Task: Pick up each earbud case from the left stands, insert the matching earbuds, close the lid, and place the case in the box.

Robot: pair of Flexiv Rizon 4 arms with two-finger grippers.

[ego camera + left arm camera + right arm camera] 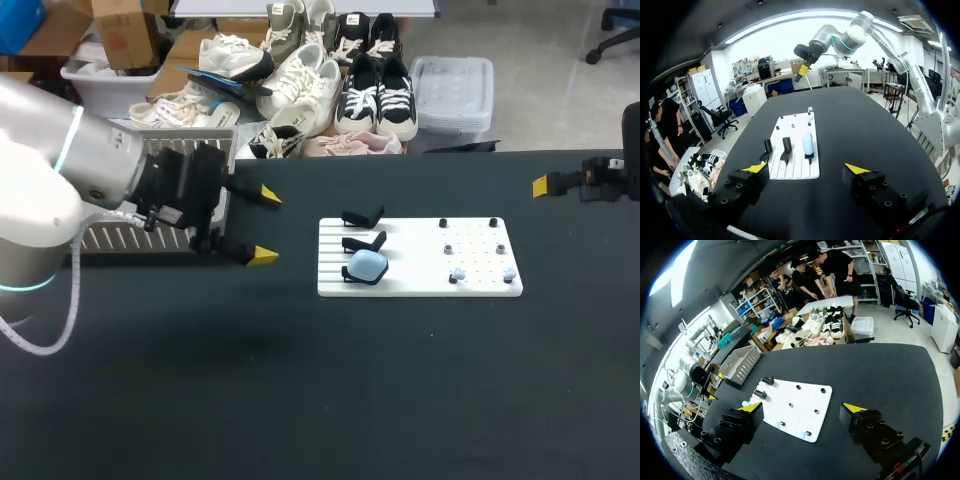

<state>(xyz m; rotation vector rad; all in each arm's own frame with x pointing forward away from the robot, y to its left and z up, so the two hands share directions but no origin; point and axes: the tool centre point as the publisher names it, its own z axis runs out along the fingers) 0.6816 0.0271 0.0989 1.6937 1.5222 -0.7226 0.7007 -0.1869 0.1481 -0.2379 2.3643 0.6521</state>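
So, black table [300, 400], white board [420, 278] mid-table w/ 3 black stands [362, 217]. Blue earbud case [368, 265] sits on the nearest one. Left gripper [266, 226] is wide open, well apart from the case on its right. Right gripper [802, 408] also spread, nothing in it.

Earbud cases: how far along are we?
Not done yet: two of three black stands sit empty, though what is in the box cannot be made out. In hand: nothing; left gripper and right gripper have jaws open and empty. Left: the blue case on its stand and pale blue earbuds on the board.
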